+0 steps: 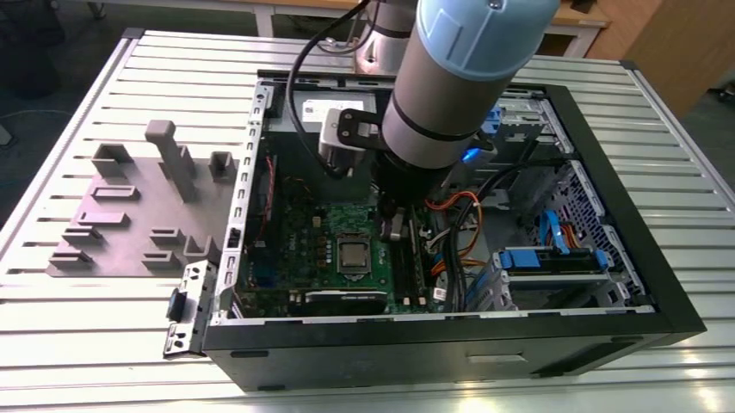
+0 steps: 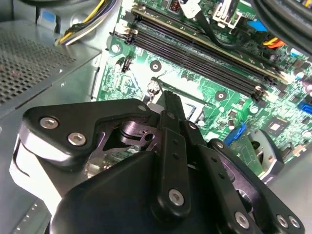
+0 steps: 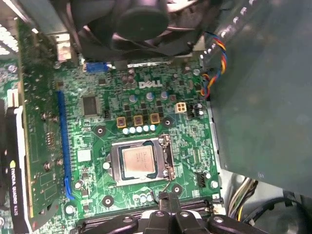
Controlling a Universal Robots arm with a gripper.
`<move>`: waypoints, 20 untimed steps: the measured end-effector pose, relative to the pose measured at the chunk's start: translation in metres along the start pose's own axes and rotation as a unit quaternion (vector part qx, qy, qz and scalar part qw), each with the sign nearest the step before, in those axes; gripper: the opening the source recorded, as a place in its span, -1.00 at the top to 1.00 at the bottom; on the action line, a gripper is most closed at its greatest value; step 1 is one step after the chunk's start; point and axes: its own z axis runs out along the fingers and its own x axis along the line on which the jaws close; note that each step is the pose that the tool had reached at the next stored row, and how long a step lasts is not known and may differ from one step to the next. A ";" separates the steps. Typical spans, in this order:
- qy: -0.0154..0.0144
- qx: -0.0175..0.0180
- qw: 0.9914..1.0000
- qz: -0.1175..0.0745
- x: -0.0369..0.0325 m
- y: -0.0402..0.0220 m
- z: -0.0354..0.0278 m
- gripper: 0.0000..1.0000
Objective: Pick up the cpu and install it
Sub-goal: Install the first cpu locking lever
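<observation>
The pincer (image 3: 168,198) hangs from the arm (image 1: 460,77), down inside the case (image 1: 460,344). It is low over the green board (image 3: 195,131). Its tips look pressed close together, narrow, with nothing held between them.

The cpu (image 3: 138,162) is not in the pincer. It lies flat on the board, in its square spot, with a thin metal frame (image 3: 165,157) around it. It is near the pincer tips but apart from them. In the exterior view the cpu (image 1: 350,254) shows as a small shiny square, just beside the pincer's dark end.

Long black slots (image 2: 204,56) run across the board just beside the tips. On the far side of the cpu from the pincer sits a round black fan (image 3: 141,19). Some coloured wires (image 3: 215,73) hang close to the fan. A long blue slot (image 3: 63,141) runs along the board, off to one side of the cpu.

The case lies open on a bench (image 1: 92,361) made of metal slats. A gray tray (image 1: 126,215) with little blocks sits on the bench too, outside the case and well apart from the pincer.
</observation>
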 end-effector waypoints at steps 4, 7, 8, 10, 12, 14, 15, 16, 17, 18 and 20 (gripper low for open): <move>0.001 -0.001 1.000 -0.007 -0.0001 -0.0021 0.0003 0.79; 0.001 -0.001 1.000 -0.010 -0.0002 -0.0021 0.0004 0.79; 0.001 -0.001 1.000 -0.010 -0.0002 -0.0021 0.0004 0.79; 0.001 -0.001 1.000 -0.011 -0.0002 -0.0021 0.0004 0.79; 0.001 -0.001 1.000 -0.011 -0.0002 -0.0021 0.0005 0.79; 0.001 -0.001 1.000 -0.011 -0.0002 -0.0022 0.0006 0.79; 0.001 -0.001 1.000 -0.012 -0.0002 -0.0022 0.0012 0.79; 0.001 -0.001 1.000 -0.012 0.0000 -0.0023 0.0018 0.79; 0.001 -0.002 1.000 -0.013 0.0002 -0.0023 0.0023 0.79; 0.002 -0.002 1.000 -0.014 0.0009 -0.0024 0.0026 0.79; 0.002 -0.002 1.000 -0.021 0.0064 -0.0023 0.0036 0.79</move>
